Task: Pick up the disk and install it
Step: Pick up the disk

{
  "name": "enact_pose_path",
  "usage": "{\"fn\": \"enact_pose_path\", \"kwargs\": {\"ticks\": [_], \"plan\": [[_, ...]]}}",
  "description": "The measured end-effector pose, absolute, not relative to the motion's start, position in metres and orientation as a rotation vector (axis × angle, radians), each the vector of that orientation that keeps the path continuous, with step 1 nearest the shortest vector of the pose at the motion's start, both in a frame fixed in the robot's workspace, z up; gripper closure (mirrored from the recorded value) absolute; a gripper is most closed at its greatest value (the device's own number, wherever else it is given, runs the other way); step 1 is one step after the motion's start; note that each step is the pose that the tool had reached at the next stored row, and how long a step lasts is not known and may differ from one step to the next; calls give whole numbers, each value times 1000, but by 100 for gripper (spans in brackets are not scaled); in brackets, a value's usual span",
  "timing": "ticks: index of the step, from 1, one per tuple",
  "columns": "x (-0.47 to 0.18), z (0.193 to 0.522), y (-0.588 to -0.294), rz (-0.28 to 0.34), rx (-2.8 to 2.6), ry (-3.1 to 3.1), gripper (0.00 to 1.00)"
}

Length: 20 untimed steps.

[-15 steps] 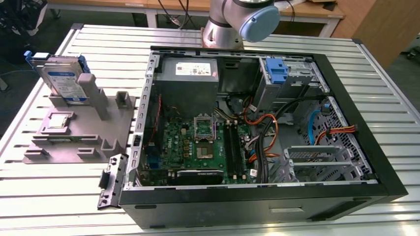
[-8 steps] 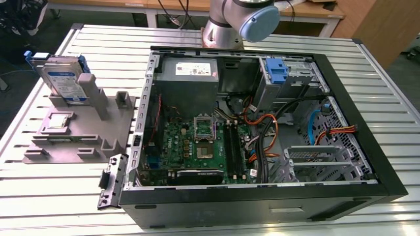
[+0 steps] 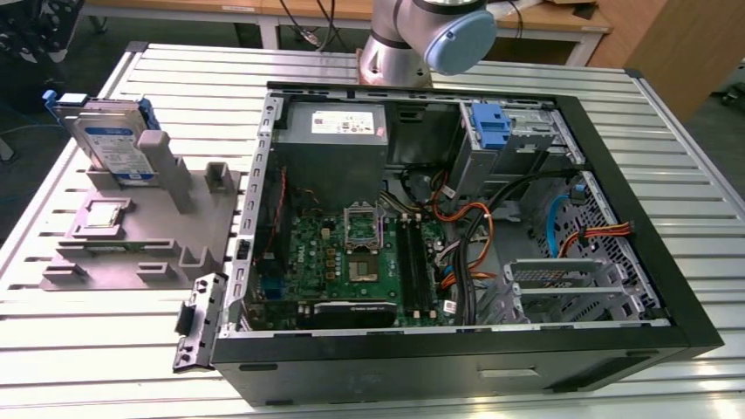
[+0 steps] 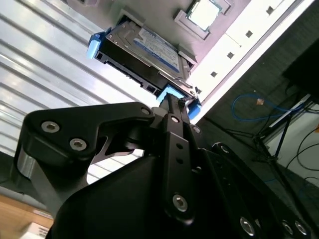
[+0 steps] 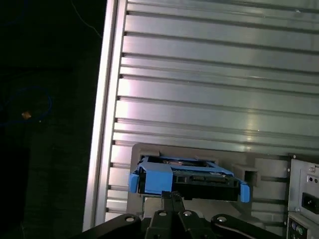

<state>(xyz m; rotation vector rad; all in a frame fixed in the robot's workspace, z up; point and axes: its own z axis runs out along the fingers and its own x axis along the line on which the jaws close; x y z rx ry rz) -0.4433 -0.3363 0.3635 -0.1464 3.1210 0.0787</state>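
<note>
One disk (image 3: 113, 144), one grey fixture (image 3: 117, 257), one open computer case (image 3: 466, 371) — inside it, one power-supply box (image 3: 335, 124) and one blue bracket (image 3: 494, 129).

Open computer case (image 3: 466, 353) on a slatted metal table (image 3: 93, 349).
It holds a green motherboard (image 3: 349, 262), grey power supply (image 3: 335, 131) and blue bracket (image 3: 494, 127); a grey fixture (image 3: 128, 249) sits just beside it.

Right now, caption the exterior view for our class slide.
Disk standing in grey holder beside the open computer case, arm base behind.

Arm (image 3: 390, 39): silver-grey joint housing, light-blue end cap (image 3: 460, 39). Gripper (image 4: 172, 102), both wrist views: matte black links, silver screw heads (image 4: 50, 127).
</note>
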Motion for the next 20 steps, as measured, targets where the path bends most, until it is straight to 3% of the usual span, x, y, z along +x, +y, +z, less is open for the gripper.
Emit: {"fn": "enact_pose_path", "kwargs": {"ticks": [20], "plan": [[-443, 363, -336, 36, -316, 3122, 90]]}}
